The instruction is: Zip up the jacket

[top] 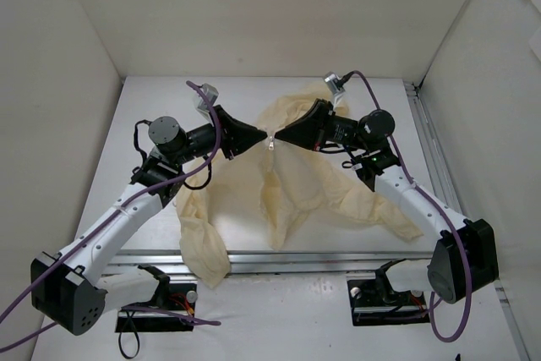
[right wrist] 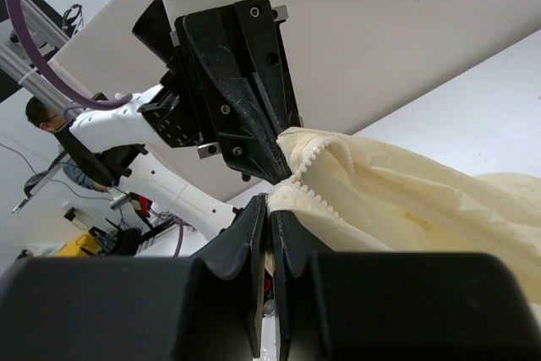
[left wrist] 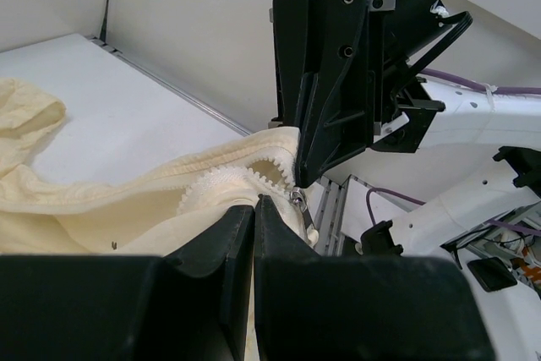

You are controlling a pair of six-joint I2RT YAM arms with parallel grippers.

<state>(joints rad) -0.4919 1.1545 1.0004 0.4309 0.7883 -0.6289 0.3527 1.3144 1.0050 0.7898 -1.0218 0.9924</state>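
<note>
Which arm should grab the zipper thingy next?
Probably the left. The zipper pull dangles right beside the left gripper, while the right gripper pinches the toothed edge of the jacket and can hold it steady.

The jacket (top: 296, 188) is showing plain pale cream-yellow, its zipper teeth (left wrist: 232, 177) matching. The left gripper (top: 263, 139) and right gripper (top: 278, 137) are looking matte black, the arms (top: 118, 217) white with black joints, the cables (top: 214, 120) purple, the table (top: 152, 107) lying white.

The wrinkled cream jacket (top: 292, 183) is draping below the left gripper (top: 260, 138) and right gripper (top: 281, 136). Its zipper (left wrist: 254, 177) is sitting pinched between their tips.
</note>
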